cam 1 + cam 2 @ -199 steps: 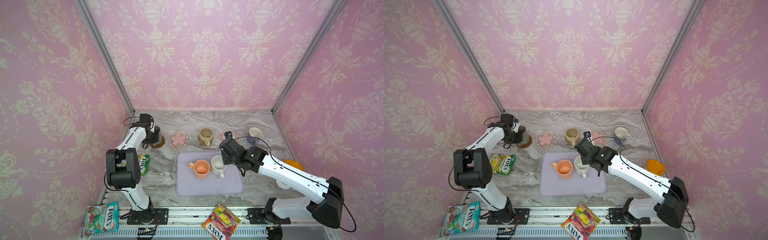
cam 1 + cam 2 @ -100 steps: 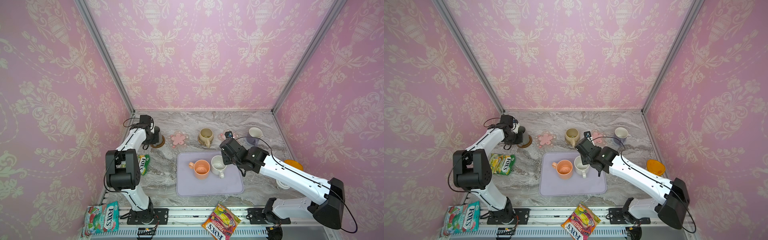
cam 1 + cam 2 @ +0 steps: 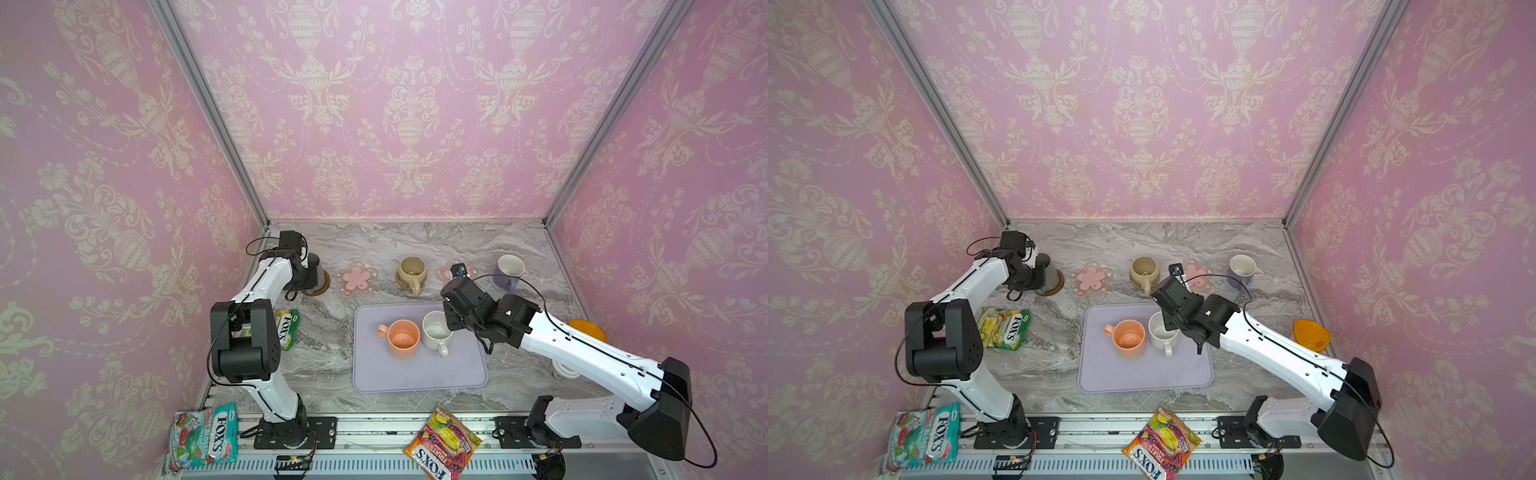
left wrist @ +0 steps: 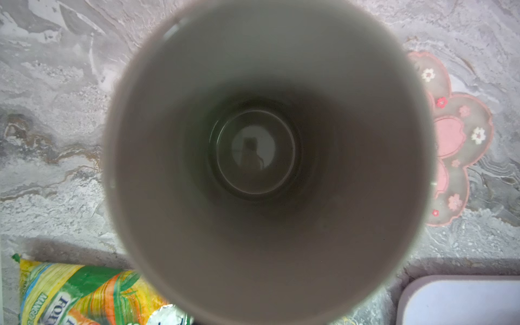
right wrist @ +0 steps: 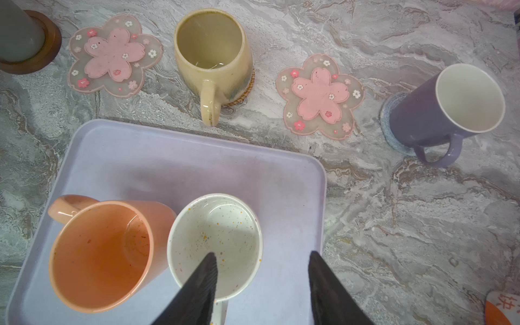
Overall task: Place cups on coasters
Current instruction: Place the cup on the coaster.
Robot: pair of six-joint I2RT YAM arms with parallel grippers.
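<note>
The dark grey-green mug is seen upright on the brown disc coaster at the far left, just where it was shown a second before; nothing visible has been shifted there. The left gripper is held directly over it. Its jaws are hidden, so it cannot be told whether the mug is clasped or let go. This placement is judged done, with only the release outstanding.

The rounded beige mug is set on the rattan coaster, and the lavender mug on the pale blue knitted coaster. The left flower coaster and the right flower coaster are left bare.

On the lavender tray, the peach-orange mug and the speckled white mug are yet to be moved. The right gripper is held apart as before, with both fingers well above the speckled mug and the tray, and nothing gripped.

Everything is laid on a grey marble table, enclosed by pink patterned walls.
</note>
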